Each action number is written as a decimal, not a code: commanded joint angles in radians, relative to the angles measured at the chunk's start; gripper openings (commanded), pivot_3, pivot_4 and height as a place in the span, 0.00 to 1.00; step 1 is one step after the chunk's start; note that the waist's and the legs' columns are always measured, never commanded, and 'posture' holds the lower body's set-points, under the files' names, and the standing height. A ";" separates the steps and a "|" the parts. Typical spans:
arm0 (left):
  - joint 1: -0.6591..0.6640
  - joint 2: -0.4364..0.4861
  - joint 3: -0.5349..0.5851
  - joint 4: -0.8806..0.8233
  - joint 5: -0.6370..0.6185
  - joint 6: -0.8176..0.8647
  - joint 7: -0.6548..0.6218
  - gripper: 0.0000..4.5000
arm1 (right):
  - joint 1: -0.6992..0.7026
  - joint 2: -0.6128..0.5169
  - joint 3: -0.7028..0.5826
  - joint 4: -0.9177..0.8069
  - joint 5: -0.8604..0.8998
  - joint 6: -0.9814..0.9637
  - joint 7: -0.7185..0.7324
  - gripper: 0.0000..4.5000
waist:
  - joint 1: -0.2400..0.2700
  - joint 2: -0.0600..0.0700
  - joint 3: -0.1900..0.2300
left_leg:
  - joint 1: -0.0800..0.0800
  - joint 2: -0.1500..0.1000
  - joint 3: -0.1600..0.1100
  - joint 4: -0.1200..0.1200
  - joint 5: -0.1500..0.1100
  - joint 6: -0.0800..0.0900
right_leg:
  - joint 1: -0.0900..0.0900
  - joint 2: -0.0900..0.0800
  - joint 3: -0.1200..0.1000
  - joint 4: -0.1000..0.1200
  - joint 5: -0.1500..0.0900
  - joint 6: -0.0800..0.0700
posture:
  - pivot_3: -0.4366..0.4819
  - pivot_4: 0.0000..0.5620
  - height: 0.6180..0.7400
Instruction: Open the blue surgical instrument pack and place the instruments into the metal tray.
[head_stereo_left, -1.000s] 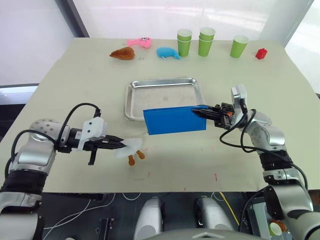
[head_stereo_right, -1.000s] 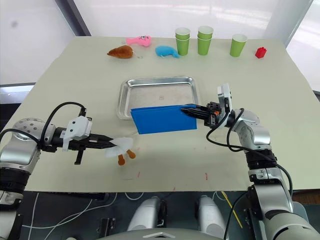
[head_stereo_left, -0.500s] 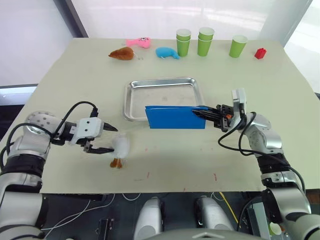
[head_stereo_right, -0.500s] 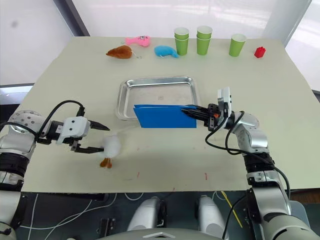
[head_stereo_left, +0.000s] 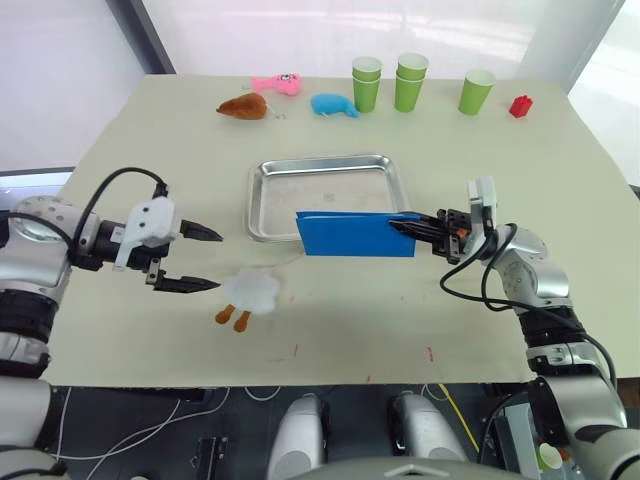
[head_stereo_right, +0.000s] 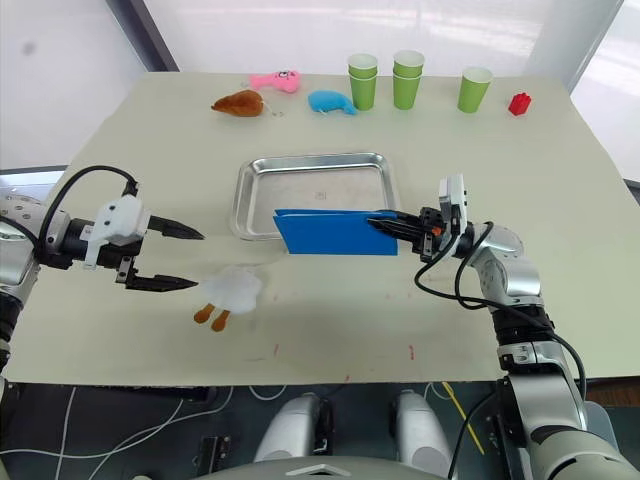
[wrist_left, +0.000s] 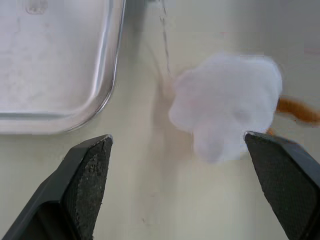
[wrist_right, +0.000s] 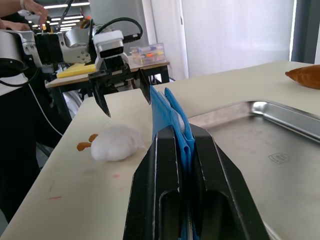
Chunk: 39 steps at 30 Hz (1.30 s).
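Both black fingers of the right gripper (head_stereo_left: 415, 227) are clamped on the right end of the blue surgical instrument pack (head_stereo_left: 355, 234), which is pinched between them. The pack is held on edge, its long axis running left to right above the tabletop (head_stereo_left: 520, 300). It is held in the air above the metal tray's (head_stereo_left: 325, 194) front rim, toward the tray's front right corner, with its free end pointing at the robot's left.

On the left, the left gripper (head_stereo_left: 205, 259) hangs with its two fingers spread wide and holding nothing, facing a white plush toy with orange feet (head_stereo_left: 250, 293) that lies on the tabletop just beyond the fingertips, near the front edge.

Along the far edge stand three green paper cup stacks (head_stereo_left: 412, 83), a small red block (head_stereo_left: 522, 106), and three plush toys: brown (head_stereo_left: 245, 106), pink (head_stereo_left: 279, 85) and blue (head_stereo_left: 335, 105). One tray, one pack.
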 joint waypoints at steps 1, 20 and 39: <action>-0.024 -0.008 0.053 -0.059 -0.073 0.117 -0.045 0.99 | 0.011 -0.010 -0.017 -0.045 0.012 -0.026 0.010 0.00 | 0.000 0.000 0.000 | 0.000 0.000 0.000 0.000 0.000 0.000 | 0.000 0.000 0.000 0.000 0.000 0.000 | 0.48 0.27 1.00; -0.074 -0.399 0.179 -0.022 0.105 0.022 0.168 0.99 | 0.074 -0.048 0.047 0.066 -0.098 -0.179 0.104 0.00 | -0.001 -0.001 0.001 | -0.001 0.000 -0.001 0.003 0.000 0.000 | 0.000 0.001 0.000 0.001 0.000 0.000 | 0.48 0.27 1.00; -0.118 -0.537 0.161 0.050 0.179 -0.002 0.130 0.99 | 0.050 -0.048 0.048 0.147 -0.133 -0.255 0.127 0.00 | -0.003 -0.001 0.001 | 0.000 0.000 -0.002 0.005 0.000 0.000 | 0.001 0.002 0.001 0.004 0.000 0.000 | 0.48 0.27 1.00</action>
